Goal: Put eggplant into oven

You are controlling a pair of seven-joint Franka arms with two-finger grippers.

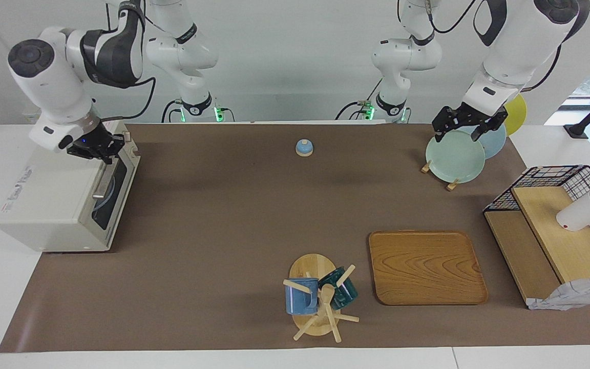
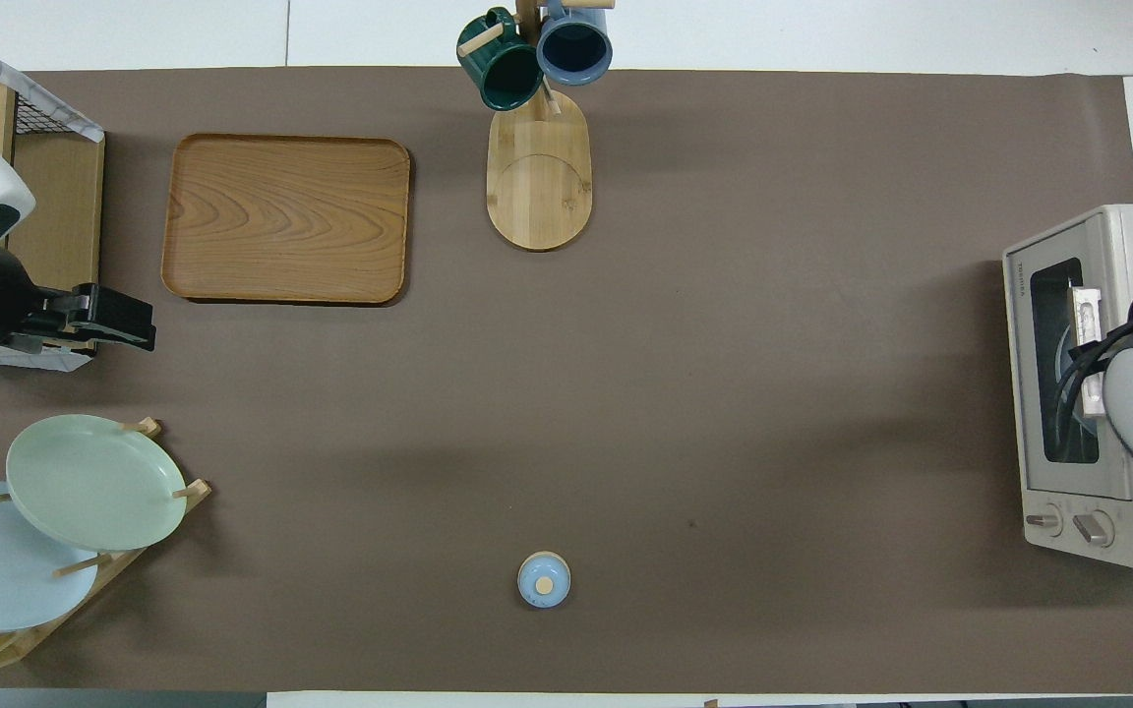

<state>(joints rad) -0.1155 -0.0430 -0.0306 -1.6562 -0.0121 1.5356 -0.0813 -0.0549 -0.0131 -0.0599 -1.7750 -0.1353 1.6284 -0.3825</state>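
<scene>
Oven [image 1: 64, 200] at the table's right-arm end, door up; eggplant not visible. Right end effector [image 1: 95, 148] over the oven's top edge by the handle, grip state unreadable. Left end effector [image 1: 468, 125] spread, unloaded, above the plates [image 1: 454, 156], 12 o'clock of the tray [image 1: 425, 266] in the facing view.

A brown mat covers the white table [image 2: 724, 393]. On it in the overhead view: at three o'clock, the cream-white toaster oven [image 2: 1083, 388]; twelve, a bamboo mug tree [image 2: 539, 167]; eleven, a wooden tray [image 2: 286, 218]; six, a small blue knobbed lid [image 2: 544, 579], possibly a bell; eight, a wooden plate rack [image 2: 85, 580]; ten, a wire-and-wood shelf [image 1: 551, 241].
</scene>
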